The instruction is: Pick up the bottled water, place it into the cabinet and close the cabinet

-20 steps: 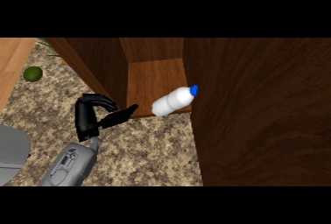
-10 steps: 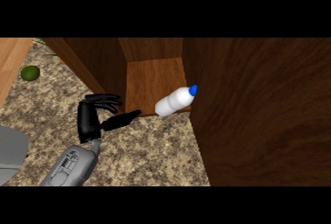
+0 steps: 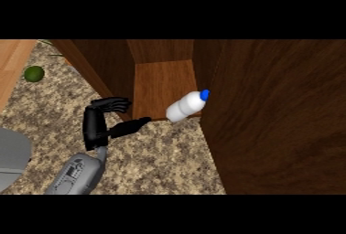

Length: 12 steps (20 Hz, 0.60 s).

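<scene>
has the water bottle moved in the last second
Barely, if at all: the water bottle lies tilted at the cabinet shelf's front edge, cap toward the right wall, as before.

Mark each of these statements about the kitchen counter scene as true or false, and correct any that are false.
1. The bottled water lies tilted at the front edge of the cabinet's floor. True.
2. The bottle's cap is red. False: the cap is blue.
3. The left hand is curled round the bottle. False: it is apart from the bottle, to the bottle's left, holding nothing, its thumb pointing towards the bottle.
4. A small green object lies on the counter at the upper left of the view. True.
5. The cabinet is closed. False: it stands open, and its wooden inside shows.
6. The right hand shows beside the bottle. False: no right hand is in view.
</scene>
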Available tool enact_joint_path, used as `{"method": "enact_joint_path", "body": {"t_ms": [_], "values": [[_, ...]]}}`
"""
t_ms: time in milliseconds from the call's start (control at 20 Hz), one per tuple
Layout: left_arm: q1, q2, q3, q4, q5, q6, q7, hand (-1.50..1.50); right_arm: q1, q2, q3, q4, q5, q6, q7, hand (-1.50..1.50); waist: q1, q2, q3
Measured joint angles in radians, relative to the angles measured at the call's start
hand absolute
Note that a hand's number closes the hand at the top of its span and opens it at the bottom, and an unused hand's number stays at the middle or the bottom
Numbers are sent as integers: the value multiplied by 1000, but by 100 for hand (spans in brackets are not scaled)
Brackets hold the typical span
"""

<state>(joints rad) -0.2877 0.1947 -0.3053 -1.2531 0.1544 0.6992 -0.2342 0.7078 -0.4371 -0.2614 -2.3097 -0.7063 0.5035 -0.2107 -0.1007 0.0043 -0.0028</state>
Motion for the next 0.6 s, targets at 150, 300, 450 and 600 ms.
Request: {"method": "enact_joint_path", "body": {"t_ms": [150,300,450,600], "values": [[-1,-14,3,2,11,-3,-10,-150,-3,-4,-6,-1,-1,-10,4,-150,7,0,-1],[5,-30,4,-2,27,-12,-19,-150,5,-3,-8,-2,-3,-18,8,-150,13,-1,-3],[10,-45,-3,-14,51,-39,-9,-150,10,2,-9,-3,-3,-26,8,-150,23,-2,-3],[-44,-104,-44,-36,69,-92,-22,-150,20,2,-12,-6,-4,-36,14,-150,30,-3,-3]]}}
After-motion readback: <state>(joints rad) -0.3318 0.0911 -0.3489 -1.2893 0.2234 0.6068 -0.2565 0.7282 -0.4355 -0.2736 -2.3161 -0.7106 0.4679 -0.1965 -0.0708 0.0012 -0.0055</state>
